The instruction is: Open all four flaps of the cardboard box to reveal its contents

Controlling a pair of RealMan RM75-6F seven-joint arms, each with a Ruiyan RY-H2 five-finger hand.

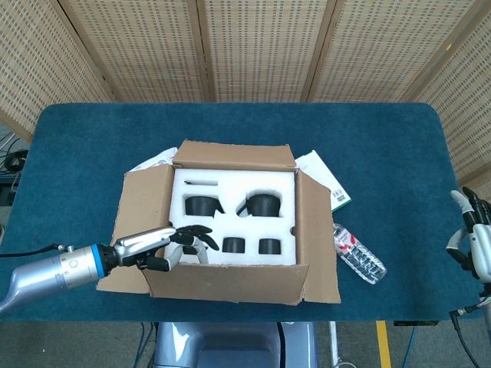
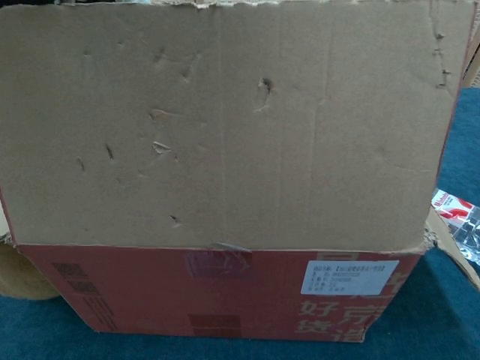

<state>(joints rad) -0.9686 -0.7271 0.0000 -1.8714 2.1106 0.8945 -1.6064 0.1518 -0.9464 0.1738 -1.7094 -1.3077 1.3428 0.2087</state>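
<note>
The cardboard box (image 1: pixel 230 285) sits mid-table. In the head view its far flap (image 1: pixel 234 153), left flap (image 1: pixel 142 201) and right flap (image 1: pixel 316 230) are folded outward. The near flap (image 2: pixel 225 127) stands about upright and fills the chest view above the red front wall (image 2: pixel 150 289). Inside, white foam (image 1: pixel 234 201) holds several black pieces (image 1: pixel 262 204). My left hand (image 1: pixel 173 247) is at the near-left corner, its spread fingers touching the inner side of the near flap's edge. My right hand (image 1: pixel 476 247) hangs off the table's right edge, holding nothing.
A plastic water bottle (image 1: pixel 359 254) lies right of the box, also seen as the bottle (image 2: pixel 459 222) in the chest view. A green-and-white booklet (image 1: pixel 328 181) pokes out behind the right flap, and papers (image 1: pixel 152 159) behind the left flap. Blue cloth (image 1: pixel 383 146) covers the table.
</note>
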